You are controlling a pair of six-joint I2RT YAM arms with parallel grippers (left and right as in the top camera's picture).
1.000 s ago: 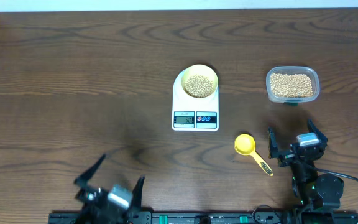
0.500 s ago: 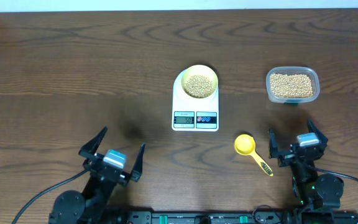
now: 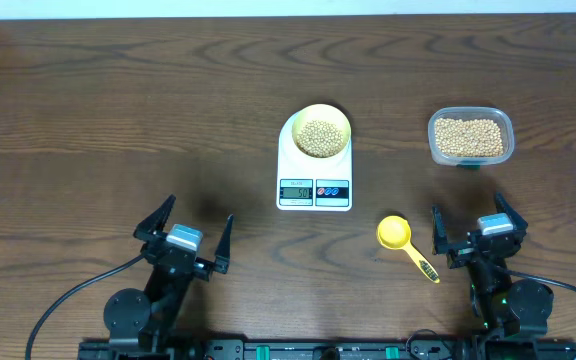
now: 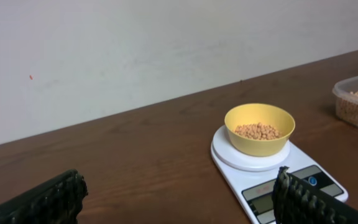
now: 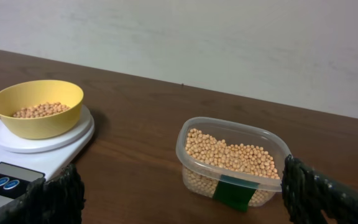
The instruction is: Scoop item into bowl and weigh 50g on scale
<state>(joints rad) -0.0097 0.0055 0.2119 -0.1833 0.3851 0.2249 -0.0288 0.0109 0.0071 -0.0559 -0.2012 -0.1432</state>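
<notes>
The pale yellow bowl (image 3: pixel 320 132) sits on the white scale (image 3: pixel 314 190) at the table's middle, holding tan beans (image 3: pixel 318 138). The bowl (image 4: pixel 259 129) on the scale (image 4: pixel 291 177) also shows in the left wrist view, and in the right wrist view the bowl (image 5: pixel 37 107) stands on the scale (image 5: pixel 17 163). My left gripper (image 3: pixel 185 236) is open and empty near the front left, well short of the scale. My right gripper (image 3: pixel 476 228) is open and empty at the front right, its jaws standing wide, well short of the tub.
A clear plastic tub of beans (image 3: pixel 470 137) stands at the back right; it also shows in the right wrist view (image 5: pixel 232 160). A bright yellow scoop (image 3: pixel 404 243) lies empty on the table between the scale and my right gripper.
My left arm has moved forward and down into fuller view, its gripper staying open. The right arm, scoop, bowl and scale have not moved.
</notes>
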